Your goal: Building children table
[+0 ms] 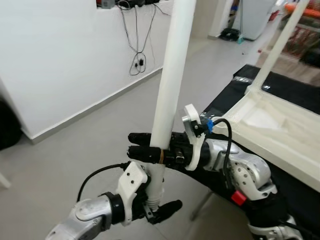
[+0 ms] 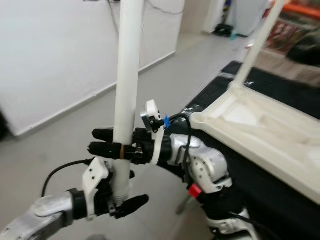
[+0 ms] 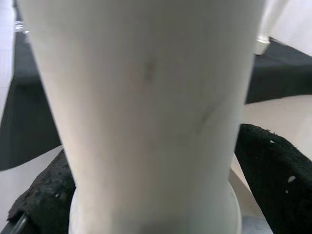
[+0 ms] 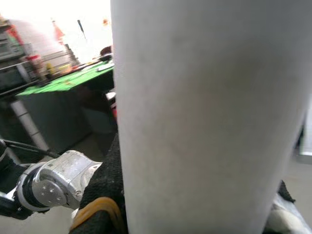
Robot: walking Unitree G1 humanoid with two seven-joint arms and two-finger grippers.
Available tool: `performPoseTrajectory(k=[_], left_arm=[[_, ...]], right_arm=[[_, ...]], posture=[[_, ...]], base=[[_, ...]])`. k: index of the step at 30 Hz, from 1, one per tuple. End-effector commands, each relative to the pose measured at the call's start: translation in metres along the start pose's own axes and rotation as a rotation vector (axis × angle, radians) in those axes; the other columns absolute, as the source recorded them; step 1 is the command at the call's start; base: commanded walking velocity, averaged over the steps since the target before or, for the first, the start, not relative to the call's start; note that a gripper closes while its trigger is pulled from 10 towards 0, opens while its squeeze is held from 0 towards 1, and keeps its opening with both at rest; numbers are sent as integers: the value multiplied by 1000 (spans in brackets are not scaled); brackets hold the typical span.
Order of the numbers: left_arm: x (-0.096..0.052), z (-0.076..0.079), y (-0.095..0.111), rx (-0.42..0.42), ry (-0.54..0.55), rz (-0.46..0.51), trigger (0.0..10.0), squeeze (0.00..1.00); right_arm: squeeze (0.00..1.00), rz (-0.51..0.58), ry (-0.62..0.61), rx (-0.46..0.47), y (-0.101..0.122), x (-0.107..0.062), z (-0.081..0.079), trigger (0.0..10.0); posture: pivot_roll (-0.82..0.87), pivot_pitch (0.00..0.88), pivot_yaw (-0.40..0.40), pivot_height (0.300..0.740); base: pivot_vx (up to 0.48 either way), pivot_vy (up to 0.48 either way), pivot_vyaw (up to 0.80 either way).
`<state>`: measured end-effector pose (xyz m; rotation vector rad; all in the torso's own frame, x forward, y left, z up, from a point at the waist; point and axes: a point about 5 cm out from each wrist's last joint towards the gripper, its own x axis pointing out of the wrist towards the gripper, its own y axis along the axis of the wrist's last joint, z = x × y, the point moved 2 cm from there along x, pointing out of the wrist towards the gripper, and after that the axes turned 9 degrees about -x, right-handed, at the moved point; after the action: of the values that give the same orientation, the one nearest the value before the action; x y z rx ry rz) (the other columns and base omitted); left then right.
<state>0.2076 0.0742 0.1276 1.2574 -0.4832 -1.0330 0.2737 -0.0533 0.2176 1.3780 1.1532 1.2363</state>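
A white table leg [image 1: 170, 75] is held upright by both end effectors, the right end effector [image 1: 142, 146] clamped above the left end effector [image 1: 159, 202], beside the overturned tabletop [image 1: 280, 125]. Uneven grip could tilt the leg and cause slipping.

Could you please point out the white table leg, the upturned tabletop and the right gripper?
Round white plastic table leg [image 1: 170, 85], left eye view, mid-shaft.
Upturned white plastic tabletop [image 1: 280, 131], left eye view, underside.
Right gripper [image 1: 145, 146], left eye view, between fingertips.

Smooth matt white plastic table leg [image 1: 172, 75]
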Motion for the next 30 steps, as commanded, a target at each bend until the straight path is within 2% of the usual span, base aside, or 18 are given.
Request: performPoseTrajectory(k=[1, 2, 4, 5, 6, 8, 9, 10, 13, 15, 16, 17, 18, 19, 20, 21, 24, 30], left_arm=[[0, 7, -6, 2, -31, -36, 10000, 0], [0, 7, -6, 2, -31, -36, 10000, 0], [-4, 4, -11, 6, 15, -45, 10000, 0], [-4, 4, -11, 6, 15, -45, 10000, 0], [-6, 3, -14, 1, 38, -45, 10000, 0], [-6, 3, -14, 1, 38, -45, 10000, 0], [-7, 1, -15, 3, 65, -42, 10000, 0], [-7, 1, -15, 3, 65, -42, 10000, 0], [-21, -11, -22, -30, 208, -19, 10000, 0], [-21, -11, -22, -30, 208, -19, 10000, 0], [-25, -17, -21, -10, 265, -6, 10000, 0], [-25, -17, -21, -10, 265, -6, 10000, 0], [-28, -24, -13, 27, 354, 51, 10000, 0], [-28, -24, -13, 27, 354, 51, 10000, 0], [-31, -30, -7, 55, 432, 90, 10000, 0], [-32, -33, -1, 80, 491, 132, 10000, 0], [-31, -32, 15, 112, 615, 239, 10000, 0], [-33, -33, 25, 118, 709, 302, 10000, 0]], right_arm=[[0, 10, -116, -63, 8, -11, 14, 0], [0, 10, -116, -63, 8, -11, 14, 0], [0, 26, -333, -116, 12, -26, 41, 0], [0, 26, -333, -116, 12, -26, 41, 0], [0, 37, -436, -139, 15, -34, 52, 0], [0, 37, -436, -139, 15, -34, 52, 0], [0, 46, -516, -158, 17, -41, 60, 0], [0, 46, -516, -158, 17, -41, 60, 0], [0, 109, -733, -171, 26, -65, 75, 0], [0, 109, -733, -171, 26, -65, 75, 0], [0, 114, -809, -204, 29, -71, 78, 0], [0, 114, -809, -204, 29, -71, 78, 0], [0, 98, -944, -274, 35, -80, 82, 0], [0, 98, -944, -274, 35, -80, 82, 0], [0, 99, -1055, -335, 40, -88, 83, 2431], [0, 109, -1152, -369, 43, -94, 83, 9765], [0, 101, -1331, -459, 43, -101, 70, 10000], [0, 62, -1343, -445, 25, -94, 58, 10000]], posture=[[128, 77, -94, 740], [128, 77, -94, 740], [129, 72, -91, 740], [129, 72, -91, 740], [129, 72, -91, 740], [129, 72, -91, 740], [129, 71, -88, 740], [129, 71, -88, 740], [129, 69, -85, 740], [129, 69, -85, 740], [132, 66, -87, 740], [132, 66, -87, 740], [134, 66, -89, 740], [134, 66, -89, 740], [133, 64, -88, 740], [131, 61, -89, 740], [129, 56, -91, 740], [119, 45, -90, 740]], base=[[0, 0, 0], [0, 0, 0], [0, 0, 0], [0, 0, 0], [0, 0, 0], [0, 0, 0], [0, 0, 0], [0, 0, 0], [0, 0, 0], [0, 0, 0], [0, 0, 0], [0, 0, 0], [0, 0, 0], [0, 0, 0], [0, 0, 0], [0, 0, 0], [0, 0, 0], [0, 0, -716]])
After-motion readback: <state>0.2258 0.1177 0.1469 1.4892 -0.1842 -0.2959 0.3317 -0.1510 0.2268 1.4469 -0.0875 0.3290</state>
